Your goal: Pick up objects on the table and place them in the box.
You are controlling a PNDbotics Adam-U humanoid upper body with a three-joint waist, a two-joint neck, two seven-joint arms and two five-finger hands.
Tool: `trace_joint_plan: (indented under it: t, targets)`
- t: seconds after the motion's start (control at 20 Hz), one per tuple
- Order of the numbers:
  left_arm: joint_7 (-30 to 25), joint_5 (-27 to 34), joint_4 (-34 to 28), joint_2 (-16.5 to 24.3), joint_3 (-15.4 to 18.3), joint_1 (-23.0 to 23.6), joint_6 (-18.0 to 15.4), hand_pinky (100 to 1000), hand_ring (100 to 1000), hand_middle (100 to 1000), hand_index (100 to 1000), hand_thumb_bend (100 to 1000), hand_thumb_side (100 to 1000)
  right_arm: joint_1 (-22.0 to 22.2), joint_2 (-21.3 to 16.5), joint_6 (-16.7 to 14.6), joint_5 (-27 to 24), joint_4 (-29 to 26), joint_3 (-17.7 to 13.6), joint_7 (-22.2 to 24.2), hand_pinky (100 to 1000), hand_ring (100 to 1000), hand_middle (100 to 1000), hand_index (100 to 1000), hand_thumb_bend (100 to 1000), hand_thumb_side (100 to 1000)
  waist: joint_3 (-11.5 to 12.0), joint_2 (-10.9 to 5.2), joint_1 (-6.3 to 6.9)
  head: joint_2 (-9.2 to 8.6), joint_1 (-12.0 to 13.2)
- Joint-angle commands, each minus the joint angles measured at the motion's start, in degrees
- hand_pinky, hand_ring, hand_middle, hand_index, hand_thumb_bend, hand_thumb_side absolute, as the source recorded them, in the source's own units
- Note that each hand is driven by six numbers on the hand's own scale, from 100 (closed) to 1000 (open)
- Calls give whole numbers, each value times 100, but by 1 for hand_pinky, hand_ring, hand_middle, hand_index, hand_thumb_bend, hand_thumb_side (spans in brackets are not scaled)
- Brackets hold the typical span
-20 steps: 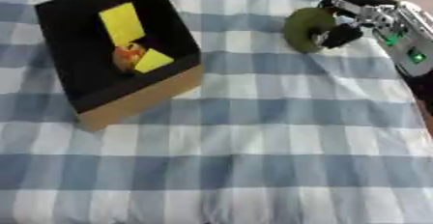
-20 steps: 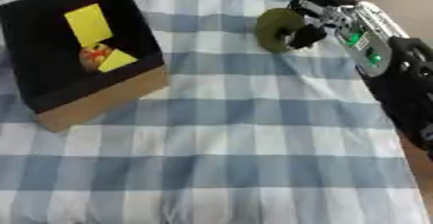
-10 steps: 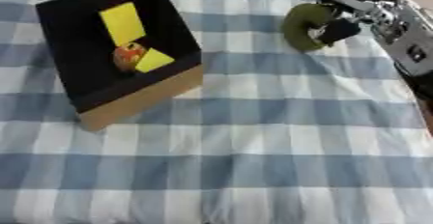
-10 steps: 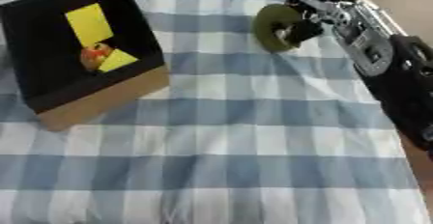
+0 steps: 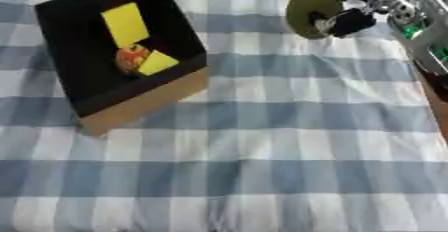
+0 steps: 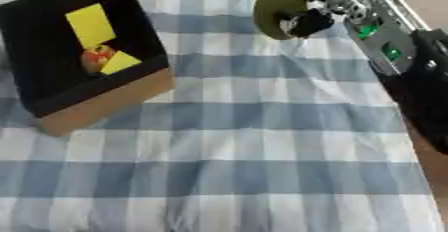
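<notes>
An olive-green round object (image 5: 306, 12) stands on edge at the upper right, lifted off the checked cloth. My right hand (image 5: 357, 7) comes in from the upper right with its fingers and thumb curled round that object. The black box with tan cardboard sides (image 5: 144, 103) sits at the upper left. Inside it lie a yellow rectangular piece (image 5: 125, 24), a smaller yellow piece (image 5: 157, 62) and an orange-red round thing (image 5: 131, 55). My left hand shows in neither view.
A blue and white checked cloth (image 5: 262, 151) covers the table. My right forearm (image 6: 394, 46), silver with green lights, runs down the right side. The table's brown edge shows at the far right (image 5: 437, 96).
My right hand has raised the olive object a little and carried it up and slightly left. The box and its contents have not moved.
</notes>
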Motion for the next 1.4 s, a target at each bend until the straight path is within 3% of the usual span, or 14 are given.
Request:
trace_joint_plan:
  t: [0.05, 0.5, 0.55, 0.6, 1.05, 1.4]
  targets:
    - [-15, -8, -99, 106, 36, -60, -11, 757, 853, 761, 810, 446, 685, -72, -269, 9, 27, -325, -81, -7, 739, 615, 410, 638, 266, 289, -14, -156, 39, -13, 28]
    - [-16, -11, -99, 117, 29, -54, -20, 757, 852, 760, 810, 449, 682, -450, -263, -9, -83, -1020, 35, -5, 749, 619, 419, 652, 335, 307, -13, -215, -2, 4, 4]
    - [-20, -10, -99, 117, 25, -56, -22, 757, 852, 760, 810, 449, 682, -554, -213, -40, -67, -1057, 88, 36, 751, 620, 420, 652, 395, 455, -10, -223, -8, 8, -4]
    - [-25, -9, -99, 116, 21, -59, -25, 757, 852, 760, 810, 450, 681, -670, -135, -72, -49, -1074, 146, 84, 753, 621, 420, 653, 342, 308, -4, -231, -14, 14, -15]
    - [-85, 43, -99, 18, -32, -185, -95, 758, 849, 757, 810, 458, 673, -1739, 1138, -234, 141, -628, 608, 369, 751, 612, 403, 643, 236, 242, 148, -269, -57, 28, -134]
    - [-178, 107, -99, -95, -108, -395, -238, 759, 845, 754, 809, 468, 664, -2143, 2170, -427, 591, 108, 703, 186, 751, 607, 394, 637, 175, 209, 369, -235, -91, 13, -320]
